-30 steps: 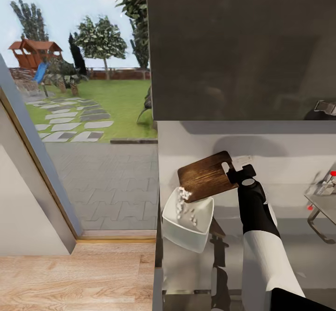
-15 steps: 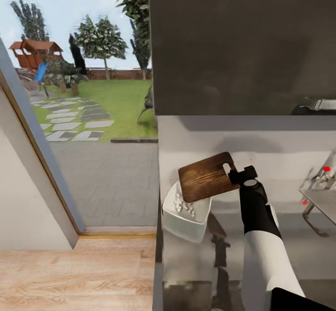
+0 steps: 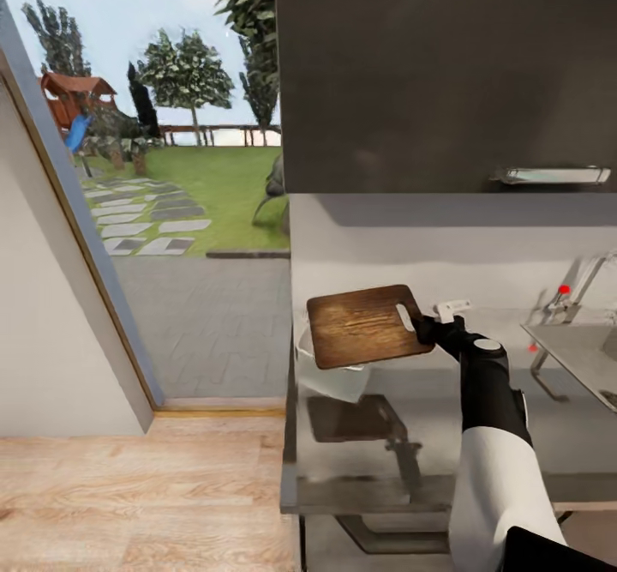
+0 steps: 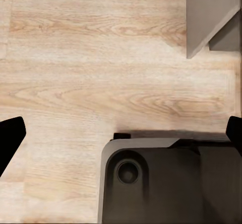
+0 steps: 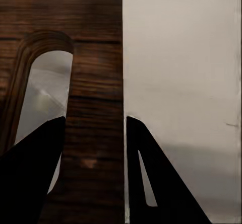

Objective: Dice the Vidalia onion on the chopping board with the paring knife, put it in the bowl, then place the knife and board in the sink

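1. Right jaws [image 3: 422, 327] sit just right of centre in the head view, pinching the dark brown rectangular wooden chopping board [image 3: 364, 325] at its slotted end.
2. In the right wrist view the two black fingers [image 5: 30, 173] lie on either side of the strip of wood between the board's [image 5: 91, 58] slot and its edge, clamped onto it.
3. Held in the air, the board lies nearly flat with its grain side up, above the grey reflective table [image 3: 514, 435] in the lower middle of the head view.
4. Below the board, and partly hidden by it, stands the shallow white squarish bowl [image 3: 338, 381] near the table's left end; what the bowl holds cannot be seen.
5. A dark reflection of the board lies on the tabletop just below the bowl.
6. At the right edge of the head view is the matte grey sink [image 3: 574, 351], with its chrome angular faucet [image 3: 583, 285] and small red knob [image 3: 563, 289] behind it.
7. A glossy dark upper cabinet [image 3: 428, 75] with a chrome handle [image 3: 553, 175] takes the upper right of the head view.
8. At upper left, a glass opening shows a green lawn [image 3: 214, 186] and trees.
9. Left jaws [image 4: 121, 138] are spread wide and hold nothing: in the left wrist view the black fingertips [image 4: 10, 136] sit at opposite side edges, above the light wood floor [image 4: 75, 83] and a dark grey part of the robot's base [image 4: 166, 183].
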